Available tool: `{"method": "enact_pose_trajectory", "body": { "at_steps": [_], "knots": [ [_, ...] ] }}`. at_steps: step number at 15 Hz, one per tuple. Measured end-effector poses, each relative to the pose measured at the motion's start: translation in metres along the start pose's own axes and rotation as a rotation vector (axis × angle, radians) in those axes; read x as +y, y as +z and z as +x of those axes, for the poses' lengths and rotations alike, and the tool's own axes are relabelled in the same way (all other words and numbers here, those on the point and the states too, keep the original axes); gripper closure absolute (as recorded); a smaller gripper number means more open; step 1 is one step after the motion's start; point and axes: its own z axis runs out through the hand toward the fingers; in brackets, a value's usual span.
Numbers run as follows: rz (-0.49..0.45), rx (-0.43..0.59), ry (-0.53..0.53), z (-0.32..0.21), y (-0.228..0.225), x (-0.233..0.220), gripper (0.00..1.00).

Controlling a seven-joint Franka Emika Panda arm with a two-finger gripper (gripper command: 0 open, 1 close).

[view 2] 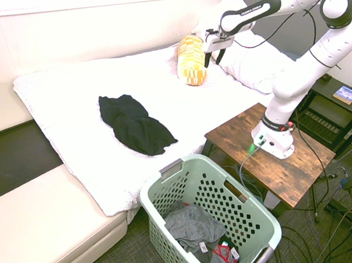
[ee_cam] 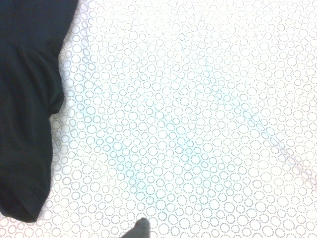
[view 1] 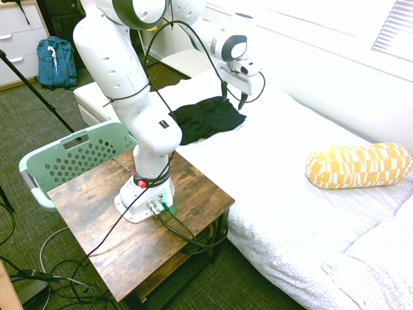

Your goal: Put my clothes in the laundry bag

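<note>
From the first side, the gripper [view 1: 233, 99] is hovering over the bed [view 1: 284, 161], fingers parted and empty, the black garment [view 1: 205, 118] just beneath it. From the other side, the basket [view 2: 212, 224] is sitting on the floor, well away, holding grey clothes [view 2: 194, 227]. At the wrist, the garment [ee_cam: 25, 109] is lying on dotted sheet [ee_cam: 188, 114].

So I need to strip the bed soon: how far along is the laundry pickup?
Partly done: a grey garment and some other pieces already lie in the mint-green laundry basket. Nothing is in hand; the gripper hangs open and empty above the bed, near the black garment. That black garment, spread on the bedcover, is left to pick up and drop in.
</note>
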Motion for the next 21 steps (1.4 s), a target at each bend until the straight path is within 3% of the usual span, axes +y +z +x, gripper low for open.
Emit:
{"method": "enact_pose_trajectory", "body": {
  "at_steps": [4, 9, 15, 21],
  "knots": [
    [0.002, 0.003, -0.046, -0.006, 0.004, -0.018, 0.00],
    [0.006, -0.010, -0.179, -0.039, 0.042, -0.128, 0.00],
    [0.013, -0.112, -0.302, -0.065, 0.161, -0.246, 0.00],
    [-0.015, -0.140, -0.417, -0.079, 0.310, -0.308, 0.00]
  ]
}}
